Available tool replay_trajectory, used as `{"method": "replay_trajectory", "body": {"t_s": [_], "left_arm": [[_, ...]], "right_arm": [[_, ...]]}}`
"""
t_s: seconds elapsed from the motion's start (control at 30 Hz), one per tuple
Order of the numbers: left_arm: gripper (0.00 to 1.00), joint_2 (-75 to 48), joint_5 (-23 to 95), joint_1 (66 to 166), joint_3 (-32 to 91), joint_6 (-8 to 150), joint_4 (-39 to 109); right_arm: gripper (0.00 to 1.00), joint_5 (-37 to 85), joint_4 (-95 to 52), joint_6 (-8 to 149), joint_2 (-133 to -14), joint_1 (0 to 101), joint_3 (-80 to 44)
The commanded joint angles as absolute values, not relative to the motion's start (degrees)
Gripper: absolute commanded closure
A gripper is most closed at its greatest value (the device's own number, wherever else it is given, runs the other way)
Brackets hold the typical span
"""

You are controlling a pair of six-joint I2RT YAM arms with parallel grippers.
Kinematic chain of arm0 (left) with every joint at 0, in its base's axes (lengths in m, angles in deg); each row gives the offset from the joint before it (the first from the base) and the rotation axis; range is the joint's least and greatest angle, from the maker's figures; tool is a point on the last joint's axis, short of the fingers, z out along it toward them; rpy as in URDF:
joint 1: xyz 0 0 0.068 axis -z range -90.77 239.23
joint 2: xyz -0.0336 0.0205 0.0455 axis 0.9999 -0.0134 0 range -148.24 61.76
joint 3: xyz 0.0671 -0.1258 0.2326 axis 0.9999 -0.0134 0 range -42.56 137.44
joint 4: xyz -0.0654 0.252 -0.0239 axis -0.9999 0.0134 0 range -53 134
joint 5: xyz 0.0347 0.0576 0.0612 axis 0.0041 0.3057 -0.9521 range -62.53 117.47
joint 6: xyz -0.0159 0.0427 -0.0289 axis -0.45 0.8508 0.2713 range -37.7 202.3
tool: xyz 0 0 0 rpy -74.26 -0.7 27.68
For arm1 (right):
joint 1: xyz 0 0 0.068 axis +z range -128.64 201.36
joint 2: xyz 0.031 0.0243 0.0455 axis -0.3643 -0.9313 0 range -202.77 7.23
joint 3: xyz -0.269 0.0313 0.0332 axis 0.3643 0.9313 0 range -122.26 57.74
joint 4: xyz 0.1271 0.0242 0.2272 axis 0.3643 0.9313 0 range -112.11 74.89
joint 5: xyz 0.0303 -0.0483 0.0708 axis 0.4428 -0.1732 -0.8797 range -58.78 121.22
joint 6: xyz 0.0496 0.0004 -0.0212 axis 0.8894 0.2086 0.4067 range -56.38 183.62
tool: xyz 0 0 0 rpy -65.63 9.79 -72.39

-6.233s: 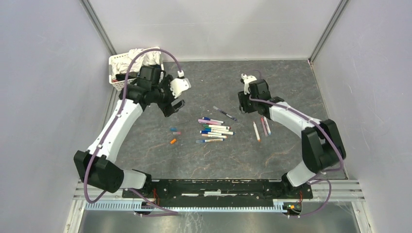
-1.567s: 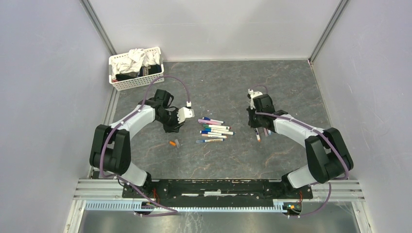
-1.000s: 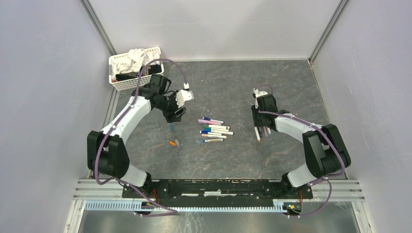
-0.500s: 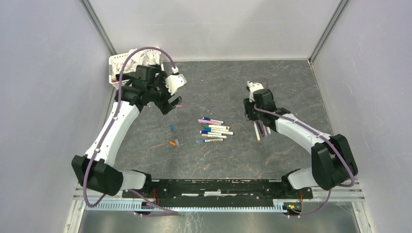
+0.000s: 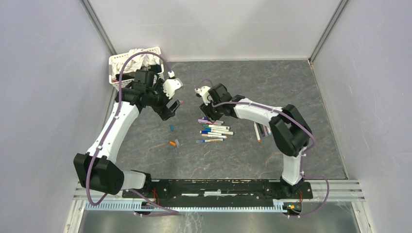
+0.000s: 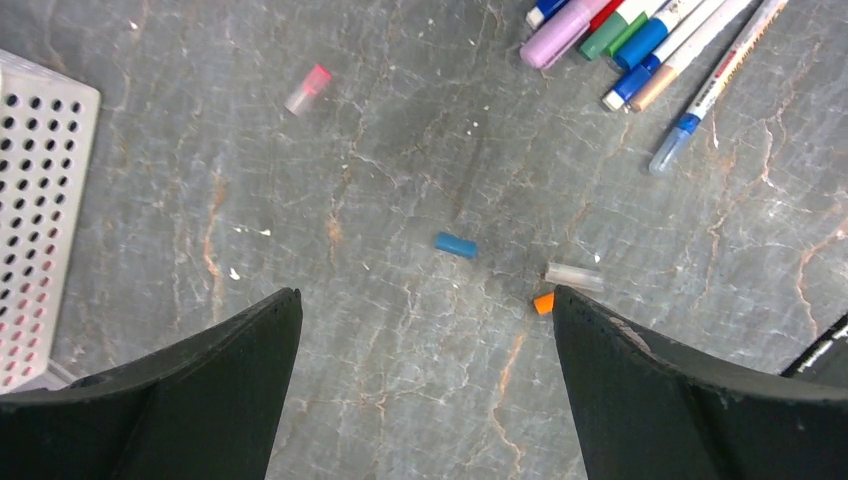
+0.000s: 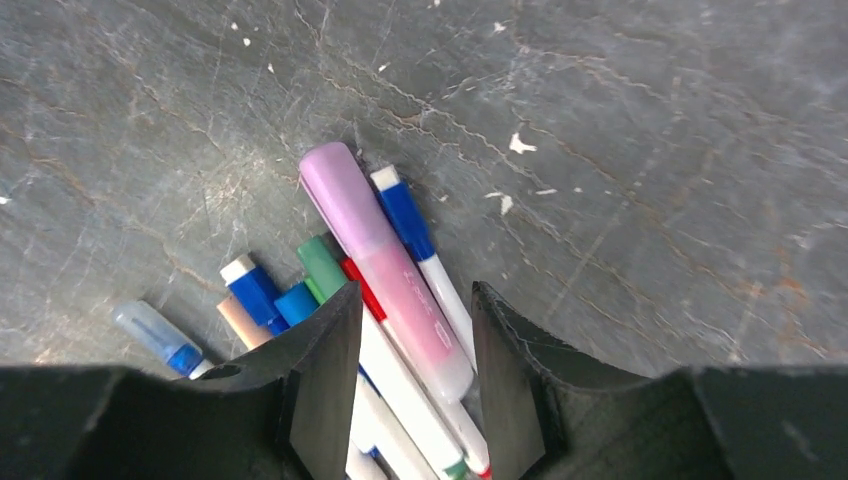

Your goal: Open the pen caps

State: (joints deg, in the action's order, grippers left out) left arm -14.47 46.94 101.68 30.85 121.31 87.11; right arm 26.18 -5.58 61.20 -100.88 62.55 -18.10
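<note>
Surface: grey marbled tabletop (image 5: 233, 160), veined, pale flecks.
Far-left corner: white perforated basket (image 5: 112, 68) stood on it.
Centre: pen cluster (image 5: 215, 130) lay side by side, touching, capped ends mostly leftward.
Cluster, far side: fat lilac-pink pen (image 7: 385, 270), with blue-capped pen (image 7: 405, 220) just beside it.
Right of cluster: four more pens (image 5: 261, 129), close together, apart from the cluster.
Left of cluster: blue cap (image 6: 456, 245) lay alone.
Nearer the arm bases: orange cap (image 6: 543, 303) and clear cap (image 6: 574, 277), just beside each other.
Between basket and cluster: pink cap (image 6: 308, 88), blurred; could not tell whether resting on the surface.
</note>
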Motion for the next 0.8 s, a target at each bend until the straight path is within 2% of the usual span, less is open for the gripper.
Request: {"method": "replay_trajectory", "body": {"t_s": [0.0,0.37,0.77], "left_arm": [[0.00,-12.9,51.6,100.4,30.2,118.4,88.3],[0.00,-14.2,53.1,98.8,30.2,119.8,90.5],[0.00,-15.4,55.0,98.8,31.2,120.7,92.1]], "right_arm": [[0.51,24.1,-2.3,58.4,-105.7,63.1,-23.7],[0.58,24.4,-3.4,58.4,-110.0,63.2,-23.2],[0.79,26.3,-2.6,57.1,-108.2,62.4,-24.3]]}}
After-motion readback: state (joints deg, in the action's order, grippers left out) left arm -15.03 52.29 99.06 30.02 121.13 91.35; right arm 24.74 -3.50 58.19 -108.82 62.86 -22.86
